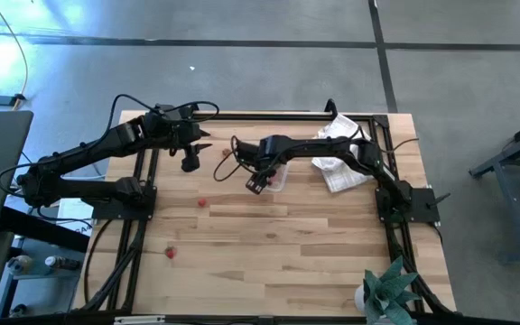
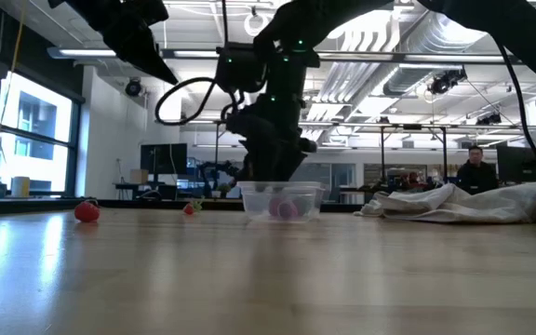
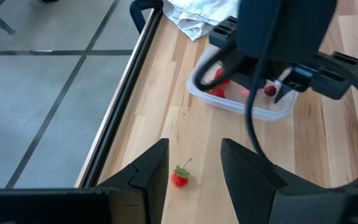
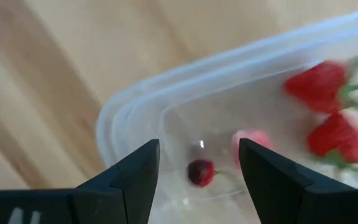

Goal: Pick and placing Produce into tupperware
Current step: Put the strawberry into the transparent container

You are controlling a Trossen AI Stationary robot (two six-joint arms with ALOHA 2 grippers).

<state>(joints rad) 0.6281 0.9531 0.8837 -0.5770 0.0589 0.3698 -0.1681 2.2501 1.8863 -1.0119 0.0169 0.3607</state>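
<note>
The clear tupperware (image 1: 278, 179) stands on the table's far middle. It holds two red strawberries (image 4: 328, 112), a pale pink piece (image 4: 252, 142) and a dark round piece (image 4: 201, 172). My right gripper (image 4: 197, 149) hangs open just above the tub's left end (image 1: 258, 184), and the dark piece lies below the gap between its fingers. My left gripper (image 3: 194, 155) is open and empty above the table (image 1: 190, 162), left of the tub. A loose strawberry (image 3: 179, 177) lies on the wood ahead of its fingers. Two more strawberries (image 1: 202, 203) (image 1: 171, 253) lie nearer the table's front.
A crumpled white cloth (image 1: 341, 153) lies at the far right, just beyond the tub. A green plant (image 1: 388, 291) stands at the near right corner. Black frame rails (image 1: 143, 181) run along the table's edges. A person (image 2: 475, 172) sits in the room behind.
</note>
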